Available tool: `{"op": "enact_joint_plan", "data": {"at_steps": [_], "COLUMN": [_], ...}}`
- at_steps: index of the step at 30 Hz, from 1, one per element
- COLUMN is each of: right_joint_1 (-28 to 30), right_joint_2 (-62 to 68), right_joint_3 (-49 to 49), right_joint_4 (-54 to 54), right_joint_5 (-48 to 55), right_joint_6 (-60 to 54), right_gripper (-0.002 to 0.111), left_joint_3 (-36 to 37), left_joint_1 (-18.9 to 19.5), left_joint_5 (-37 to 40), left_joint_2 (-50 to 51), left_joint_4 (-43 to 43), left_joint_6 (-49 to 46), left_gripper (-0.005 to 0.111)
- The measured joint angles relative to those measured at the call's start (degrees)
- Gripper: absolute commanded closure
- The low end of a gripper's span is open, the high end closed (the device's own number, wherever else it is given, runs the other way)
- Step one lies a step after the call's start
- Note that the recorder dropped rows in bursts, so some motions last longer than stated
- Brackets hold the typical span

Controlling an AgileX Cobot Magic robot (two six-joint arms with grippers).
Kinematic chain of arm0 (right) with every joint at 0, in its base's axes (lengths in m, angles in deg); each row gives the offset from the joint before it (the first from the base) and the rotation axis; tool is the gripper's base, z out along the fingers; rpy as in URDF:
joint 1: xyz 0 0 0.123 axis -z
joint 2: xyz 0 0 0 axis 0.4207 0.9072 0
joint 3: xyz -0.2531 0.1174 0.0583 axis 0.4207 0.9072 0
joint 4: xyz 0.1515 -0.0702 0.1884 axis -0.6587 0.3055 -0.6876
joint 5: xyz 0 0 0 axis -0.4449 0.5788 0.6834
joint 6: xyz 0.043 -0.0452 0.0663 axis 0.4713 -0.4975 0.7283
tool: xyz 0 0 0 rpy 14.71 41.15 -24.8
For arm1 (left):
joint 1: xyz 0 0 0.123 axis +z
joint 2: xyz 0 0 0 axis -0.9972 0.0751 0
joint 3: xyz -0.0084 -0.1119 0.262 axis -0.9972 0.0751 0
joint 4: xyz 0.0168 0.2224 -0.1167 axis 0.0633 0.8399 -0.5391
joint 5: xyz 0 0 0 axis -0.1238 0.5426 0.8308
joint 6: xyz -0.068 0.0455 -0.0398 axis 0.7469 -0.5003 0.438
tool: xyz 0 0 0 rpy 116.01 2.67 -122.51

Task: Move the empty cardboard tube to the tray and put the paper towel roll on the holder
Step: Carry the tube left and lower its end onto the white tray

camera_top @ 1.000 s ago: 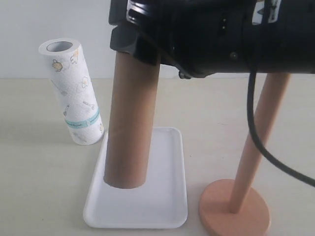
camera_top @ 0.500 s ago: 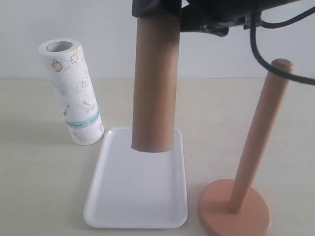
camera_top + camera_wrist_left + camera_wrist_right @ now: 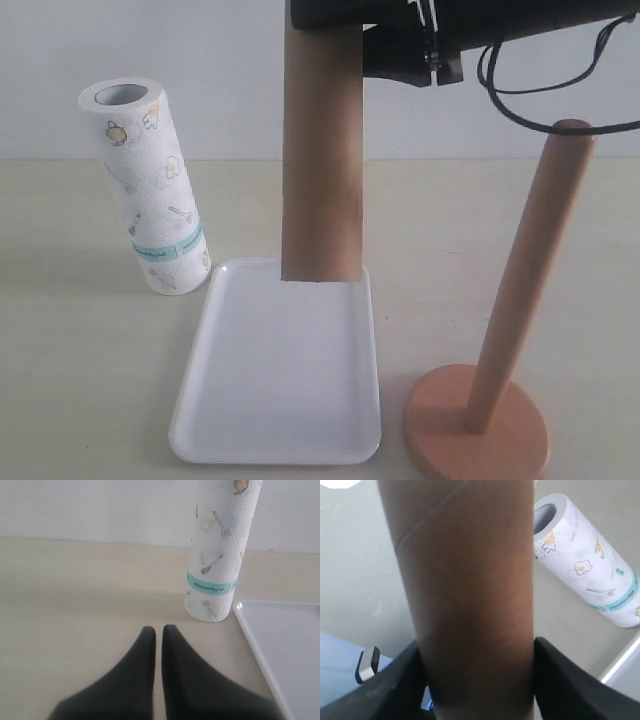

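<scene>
Risking a miss: empty cardboard tube [image 3: 322,150] hung upright at the 12 o'clock rim of the tray [image 3: 275,455], lower end barely over it. Let go upright, likely to topple and roll toward the holder [image 3: 525,290] at 4 o'clock or the paper towel roll [image 3: 150,190] at 10 o'clock. Pinched near the top only by right claw [image 3: 477,680], spread wide around smooth cardboard. Left claw [image 3: 158,635] closed, empty.

Tray: glossy white, flat, low rim. Holder: matte reddish wood, round-topped post, disc base. Tube: plain brown, faint spiral seam. Roll: embossed, teal band, upright.
</scene>
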Motion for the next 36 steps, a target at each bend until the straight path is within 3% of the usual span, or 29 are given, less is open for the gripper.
{"op": "enact_joint_plan", "data": {"at_steps": [10,21,36], "right_joint_1": [2.39,3.48,2.26], "right_joint_2": [17.38,16.53,25.07], "right_joint_3": [-5.77,-9.96,-10.2], "right_joint_4": [-9.18,-10.32,-9.96], "right_joint_5": [3.48,3.66,3.61], "right_joint_6": [-8.35,-7.69,-7.48], "right_gripper": [0.109,0.109,0.109], "left_joint_3": [0.0,0.0,0.0], "left_joint_1": [0.0,0.0,0.0], "left_joint_5": [0.0,0.0,0.0], "left_joint_2": [0.0,0.0,0.0], "left_joint_4": [0.0,0.0,0.0], "left_joint_6": [0.0,0.0,0.0], "left_gripper": [0.103,0.103,0.103]}}
